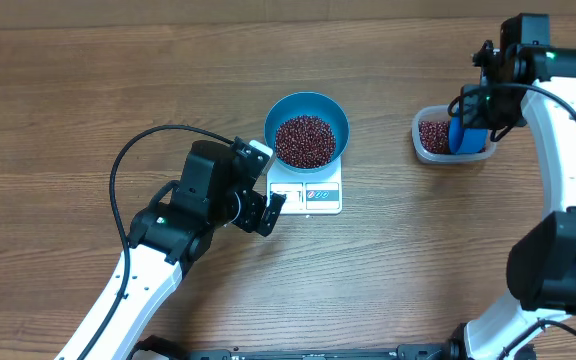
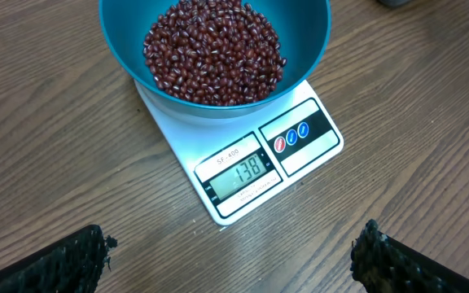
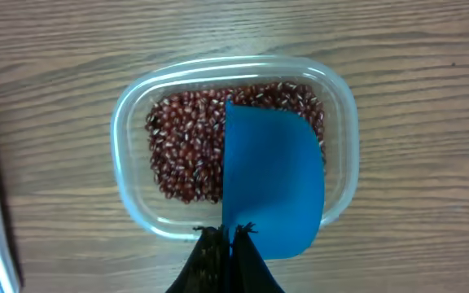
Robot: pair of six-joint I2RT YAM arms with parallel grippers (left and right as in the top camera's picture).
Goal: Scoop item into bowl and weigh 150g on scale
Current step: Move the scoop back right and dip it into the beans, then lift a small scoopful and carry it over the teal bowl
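The bright blue bowl [image 1: 333,115] stands on the white scale [image 1: 320,195] and holds a heap of red-brown beans [image 1: 304,140]. In the left wrist view the bowl [image 2: 120,41], its beans [image 2: 214,53] and the scale [image 2: 177,138] are close ahead, and the display reads 138. My left gripper [image 2: 234,260] hovers open just in front of the scale [image 1: 274,213], with nothing between its fingers. My right gripper [image 3: 228,232] is shut on the handle of a small blue scoop [image 3: 271,179], which hangs over more beans [image 3: 186,146] in a clear tub [image 3: 124,114].
The clear tub [image 1: 420,125] sits at the right of the wooden table, about a hand's width from the bowl. The left arm's black cable [image 1: 118,170] loops over the table to the left of the scale.
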